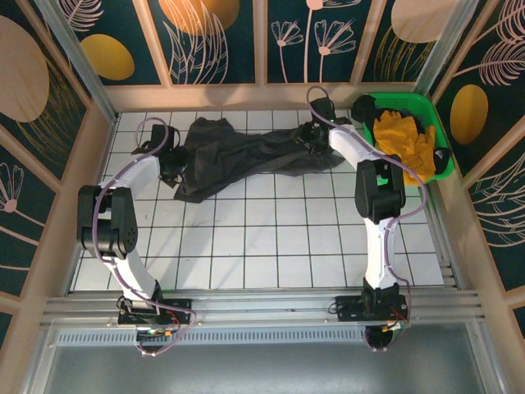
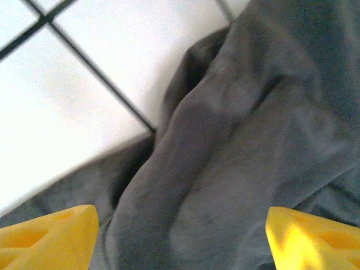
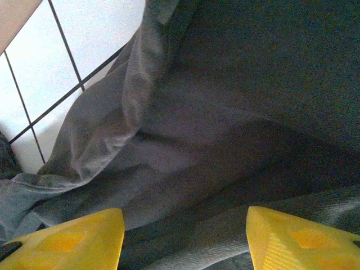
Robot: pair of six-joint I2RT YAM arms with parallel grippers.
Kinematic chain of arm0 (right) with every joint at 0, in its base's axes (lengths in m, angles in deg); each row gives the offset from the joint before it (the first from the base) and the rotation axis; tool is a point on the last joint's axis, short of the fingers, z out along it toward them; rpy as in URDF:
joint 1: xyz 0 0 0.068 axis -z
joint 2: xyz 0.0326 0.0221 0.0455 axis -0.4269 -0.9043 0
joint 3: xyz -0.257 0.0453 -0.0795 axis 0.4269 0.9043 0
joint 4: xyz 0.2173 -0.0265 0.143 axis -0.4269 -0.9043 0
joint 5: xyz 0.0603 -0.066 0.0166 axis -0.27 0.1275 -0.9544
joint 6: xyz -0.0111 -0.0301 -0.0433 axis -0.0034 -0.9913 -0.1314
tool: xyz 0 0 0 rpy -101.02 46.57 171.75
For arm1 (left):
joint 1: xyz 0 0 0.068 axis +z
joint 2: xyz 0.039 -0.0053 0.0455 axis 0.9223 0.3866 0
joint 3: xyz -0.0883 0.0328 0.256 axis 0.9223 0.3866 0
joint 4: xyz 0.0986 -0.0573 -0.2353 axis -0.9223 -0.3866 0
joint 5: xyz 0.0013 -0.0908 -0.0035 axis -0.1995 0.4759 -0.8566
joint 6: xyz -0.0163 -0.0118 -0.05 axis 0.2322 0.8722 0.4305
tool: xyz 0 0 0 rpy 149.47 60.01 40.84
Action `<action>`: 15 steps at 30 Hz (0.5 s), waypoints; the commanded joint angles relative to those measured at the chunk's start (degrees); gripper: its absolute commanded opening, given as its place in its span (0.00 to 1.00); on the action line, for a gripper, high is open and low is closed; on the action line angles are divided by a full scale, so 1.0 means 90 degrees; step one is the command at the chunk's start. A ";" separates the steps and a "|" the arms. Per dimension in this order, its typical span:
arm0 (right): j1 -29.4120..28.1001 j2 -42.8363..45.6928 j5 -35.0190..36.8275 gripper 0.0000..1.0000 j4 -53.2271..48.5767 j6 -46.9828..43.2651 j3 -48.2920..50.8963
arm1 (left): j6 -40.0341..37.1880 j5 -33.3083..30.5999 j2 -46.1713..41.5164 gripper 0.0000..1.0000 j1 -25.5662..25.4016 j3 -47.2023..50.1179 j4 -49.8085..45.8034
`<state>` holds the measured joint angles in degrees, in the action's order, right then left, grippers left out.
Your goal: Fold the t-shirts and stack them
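Bracketing the grey t-shirt from both ends

The charcoal t-shirt (image 1: 246, 156) lies crumpled in a long ridge across the far half of the tiled tabletop (image 1: 287, 238), unfolded. The left tool (image 1: 172, 167) hangs over its left end and the right tool (image 1: 307, 141) over its right end. Both are released, yellow fingers (image 2: 48, 236) wide apart with cloth below and nothing pinched. Judgement: this end-to-end placement suits stretching the shirt flat before any fold. A green bin (image 1: 410, 98) at far right holds yellow cloth (image 1: 402, 139). No stack begun.
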<state>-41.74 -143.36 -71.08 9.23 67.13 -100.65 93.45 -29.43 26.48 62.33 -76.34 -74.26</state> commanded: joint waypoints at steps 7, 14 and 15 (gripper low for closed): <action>0.0165 -0.0099 -0.0214 0.60 -0.0361 -0.0123 0.0187 | -0.0246 0.0352 0.0486 0.60 -0.0027 0.0178 0.0254; 0.0228 -0.0360 -0.0131 0.53 -0.0370 -0.0022 0.0169 | -0.0193 0.0437 0.0553 0.11 -0.0029 -0.0079 0.0642; 0.0244 -0.0407 -0.0125 0.49 -0.0365 0.0012 0.0150 | -0.0196 0.0382 0.0548 0.04 -0.0027 -0.0216 0.0569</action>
<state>-40.23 -144.96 -71.91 7.70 66.87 -98.84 91.68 -26.15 31.14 62.33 -75.16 -70.70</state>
